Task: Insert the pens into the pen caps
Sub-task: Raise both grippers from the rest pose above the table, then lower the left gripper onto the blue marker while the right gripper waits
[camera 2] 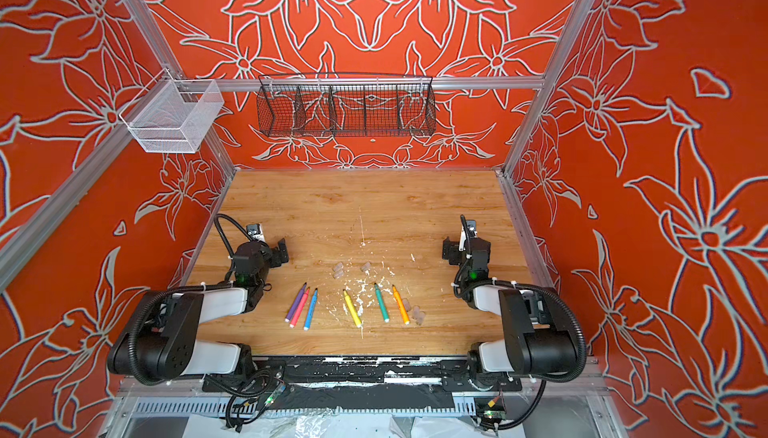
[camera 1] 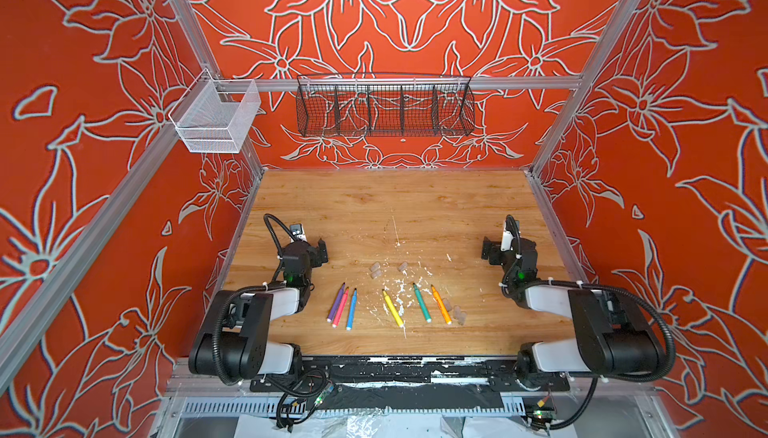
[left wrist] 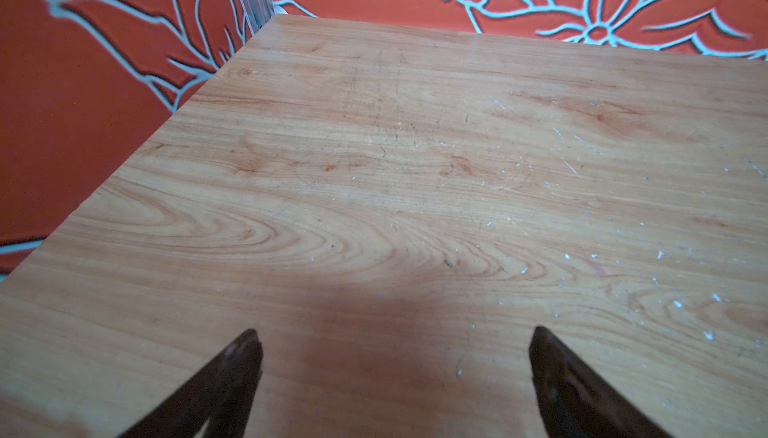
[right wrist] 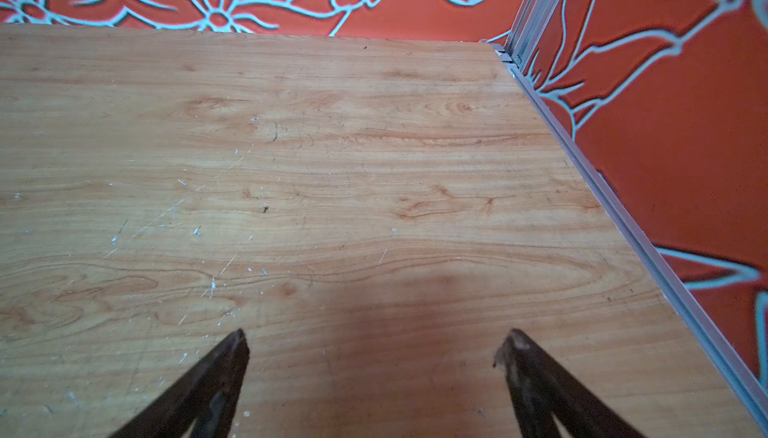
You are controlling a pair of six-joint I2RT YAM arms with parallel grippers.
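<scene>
Baskets first: black basket (camera 1: 384, 130), five compartments, hangs on the back rail; white basket (camera 1: 216, 128) hangs on the left rail. Through both meshes I see only wall pattern. Pens (camera 1: 392, 308) lie uncapped on the table (camera 1: 374, 207) near its front edge: purple, pink and blue close together at left, yellow, green and orange spread out at right. Caps (camera 1: 375, 267): three loose behind the pens near the middle, three just beside the orange pen. Left gripper (left wrist: 395, 334) and right gripper (right wrist: 376, 336) both have jaws wide apart over bare table, gripping nothing, well apart from the pens.
</scene>
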